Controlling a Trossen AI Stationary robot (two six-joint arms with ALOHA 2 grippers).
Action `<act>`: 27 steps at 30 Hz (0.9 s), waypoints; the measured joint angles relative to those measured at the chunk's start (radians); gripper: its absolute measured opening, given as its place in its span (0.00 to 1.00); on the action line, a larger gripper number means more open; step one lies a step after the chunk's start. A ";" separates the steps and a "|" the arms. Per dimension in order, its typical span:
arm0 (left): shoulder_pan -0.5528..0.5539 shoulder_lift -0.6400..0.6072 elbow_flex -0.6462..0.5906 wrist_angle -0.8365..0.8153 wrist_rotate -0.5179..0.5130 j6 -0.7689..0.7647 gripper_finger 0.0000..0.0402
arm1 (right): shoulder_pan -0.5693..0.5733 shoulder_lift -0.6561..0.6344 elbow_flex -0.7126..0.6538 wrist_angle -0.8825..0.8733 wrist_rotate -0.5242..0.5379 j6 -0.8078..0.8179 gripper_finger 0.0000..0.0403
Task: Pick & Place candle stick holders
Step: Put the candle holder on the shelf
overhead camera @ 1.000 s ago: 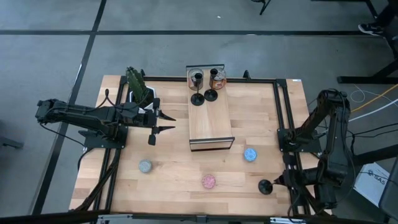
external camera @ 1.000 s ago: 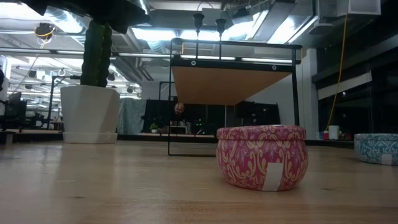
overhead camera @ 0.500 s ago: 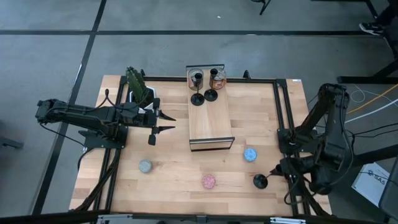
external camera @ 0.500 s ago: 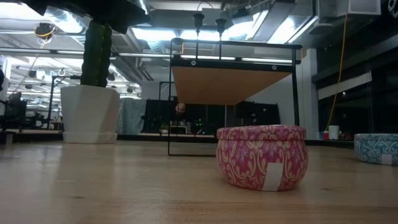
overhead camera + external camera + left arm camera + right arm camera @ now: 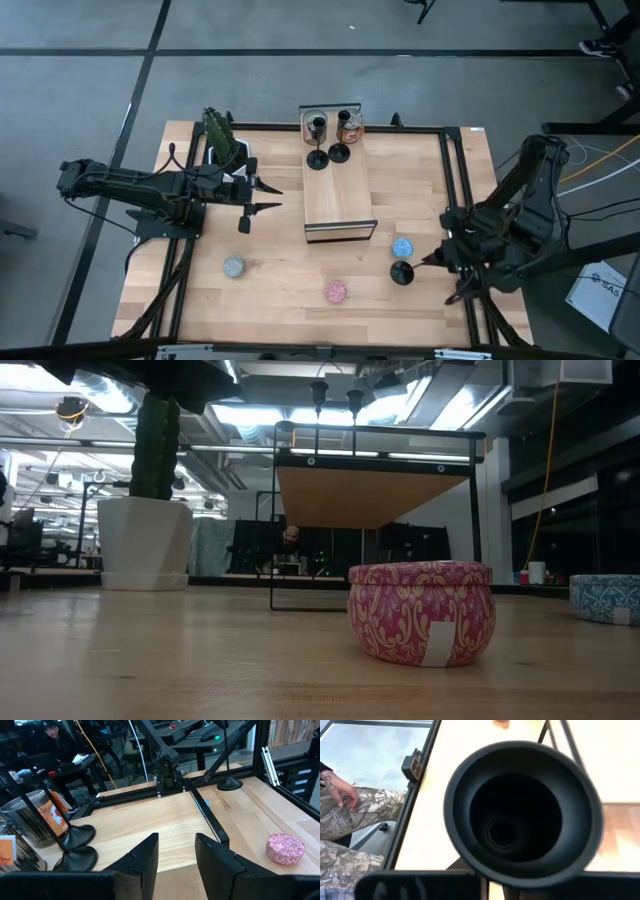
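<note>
My right gripper (image 5: 438, 259) is shut on a black candle stick holder (image 5: 402, 273) just near-side of the blue tin (image 5: 402, 247). The holder's round base points to the table's left. It also shows far off in the left wrist view (image 5: 230, 783), and its round hollow end fills the right wrist view (image 5: 520, 810). Two more black holders (image 5: 317, 158) (image 5: 339, 152) stand on their bases on the raised wooden shelf (image 5: 340, 205), beside two metal tins (image 5: 350, 125). My left gripper (image 5: 272, 198) is open and empty left of the shelf. My right gripper holds the holder by the upper part of its thin stem (image 5: 428, 263), coming from the table's right. The stem slants down from the fingers to the base (image 5: 402, 273). In the wrist view the holder's own black end hides the fingertips. I cannot tell whether the base touches the table.
A pink tin (image 5: 335, 291) and a grey tin (image 5: 233, 267) sit toward the near edge. A potted plant (image 5: 225, 145) stands at the far left. Black frame rails (image 5: 455, 180) run along the table's sides. A person's legs and hand (image 5: 340, 820) show beyond the table.
My right gripper has carried the holder from the table's near right corner toward the left and far edges, up to the blue tin. The holder's base has kept pointing toward the left.
</note>
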 joint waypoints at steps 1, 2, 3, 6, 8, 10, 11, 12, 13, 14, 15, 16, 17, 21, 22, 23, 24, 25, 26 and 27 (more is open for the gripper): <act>0.000 0.000 0.000 0.000 0.000 0.000 0.30 | -0.015 0.000 0.010 -0.001 -0.004 -0.020 0.05; 0.000 0.000 0.000 0.000 0.000 0.000 0.30 | -0.031 0.000 0.020 -0.001 -0.011 -0.042 0.05; 0.000 0.000 0.000 0.000 0.000 0.000 0.31 | -0.047 0.000 0.032 -0.002 -0.021 -0.065 0.05; 0.000 0.000 0.000 0.000 0.000 0.000 0.31 | -0.103 0.000 0.070 -0.010 -0.032 -0.121 0.05; 0.000 0.000 0.000 0.000 0.000 0.000 0.31 | -0.140 0.000 0.096 -0.021 -0.032 -0.155 0.05; 0.000 0.000 0.000 0.000 0.000 0.000 0.31 | -0.176 0.000 0.122 -0.027 -0.032 -0.194 0.05; 0.000 0.000 0.000 0.000 0.000 0.000 0.30 | -0.194 0.000 0.133 -0.027 -0.032 -0.215 0.05; 0.000 0.000 0.000 0.000 0.000 0.000 0.30 | -0.212 0.000 0.144 -0.027 -0.033 -0.235 0.05; 0.000 0.000 0.000 0.000 0.000 0.000 0.30 | -0.230 0.000 0.154 -0.028 -0.035 -0.256 0.05; 0.000 0.000 0.000 0.000 0.000 0.000 0.31 | -0.250 0.000 0.166 -0.028 -0.042 -0.277 0.05; 0.000 0.000 0.000 0.000 0.000 0.000 0.31 | -0.271 0.000 0.177 -0.029 -0.050 -0.300 0.05; 0.000 0.000 0.000 0.000 0.000 0.000 0.31 | -0.292 0.000 0.185 -0.029 -0.055 -0.321 0.05; 0.000 0.000 0.000 0.000 0.000 0.000 0.31 | -0.314 0.000 0.194 -0.031 -0.057 -0.342 0.05; 0.000 0.000 0.000 0.000 0.000 0.000 0.31 | -0.404 0.000 0.223 -0.033 -0.066 -0.424 0.05; 0.000 0.000 0.000 0.000 0.000 0.000 0.30 | -0.429 0.000 0.228 -0.035 -0.069 -0.449 0.05; 0.000 0.000 0.000 0.000 0.000 0.000 0.30 | -0.455 0.000 0.235 -0.035 -0.077 -0.475 0.05; 0.000 0.000 0.000 0.000 0.000 0.000 0.31 | -0.481 0.000 0.241 -0.033 -0.082 -0.500 0.05; 0.000 0.000 0.000 0.000 0.000 0.000 0.31 | -0.505 0.000 0.244 -0.033 -0.082 -0.526 0.05; 0.000 0.000 0.000 0.000 0.000 0.000 0.31 | -0.531 0.000 0.248 -0.031 -0.082 -0.551 0.05; 0.000 0.000 0.000 0.000 0.000 0.000 0.31 | -0.555 0.000 0.251 -0.029 -0.085 -0.575 0.05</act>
